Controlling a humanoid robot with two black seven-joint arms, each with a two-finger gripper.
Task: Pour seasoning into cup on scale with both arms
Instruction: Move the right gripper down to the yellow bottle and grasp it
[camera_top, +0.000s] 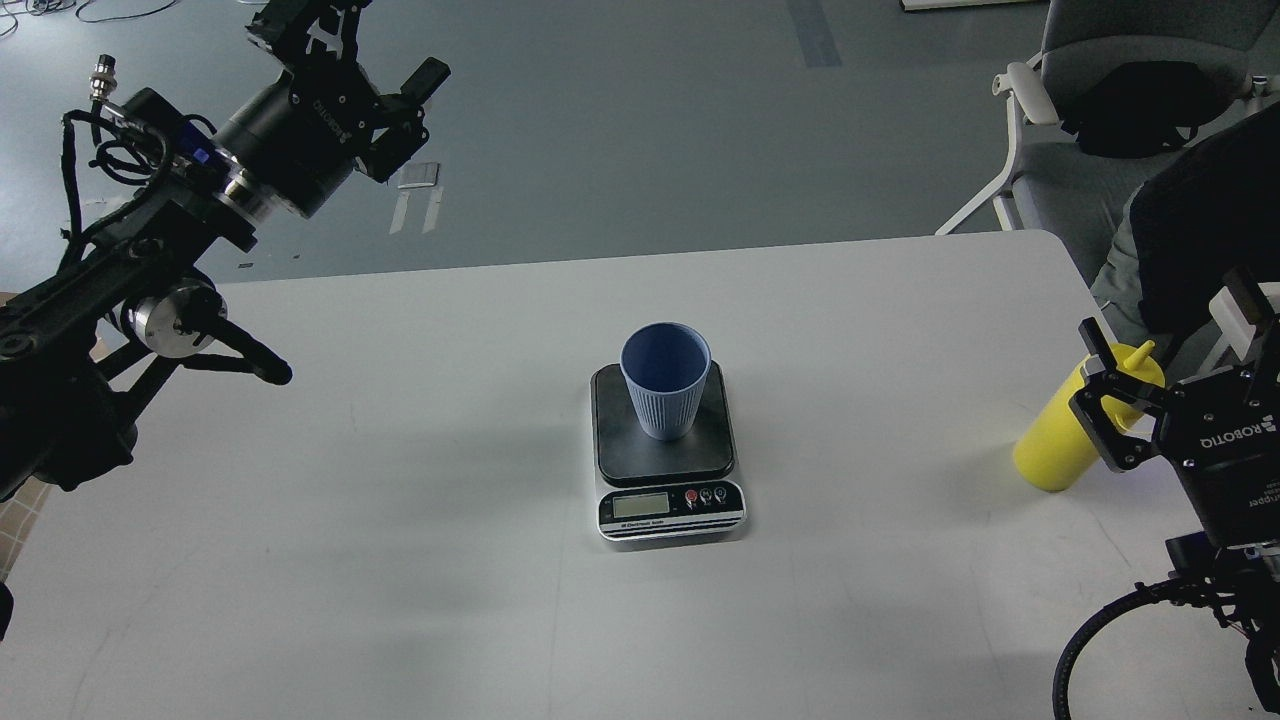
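So the cup (665, 381) is sitting upright on the scale (665, 447), roughly mid-platform, and I'm using the scale as my reference for everything here. The seasoning (1078, 420) bottle is standing on the table (400, 500) well off to the right of the scale, nozzle up.

The right gripper (1120, 405) is still high above the table with its fingers spread, one finger crossing in front of the yellow body. Looks like it's only overlapping it in my view, not squeezing yet.

Tip for this grab: I'd go for the middle of the body, not the shoulder, so it isn't tipping when lifted, and squeeze gently since it's soft plastic.

The left gripper (375, 70) is hanging open, high and far to the left of the scale, holding nothing. Probably it's steadying the cup later.
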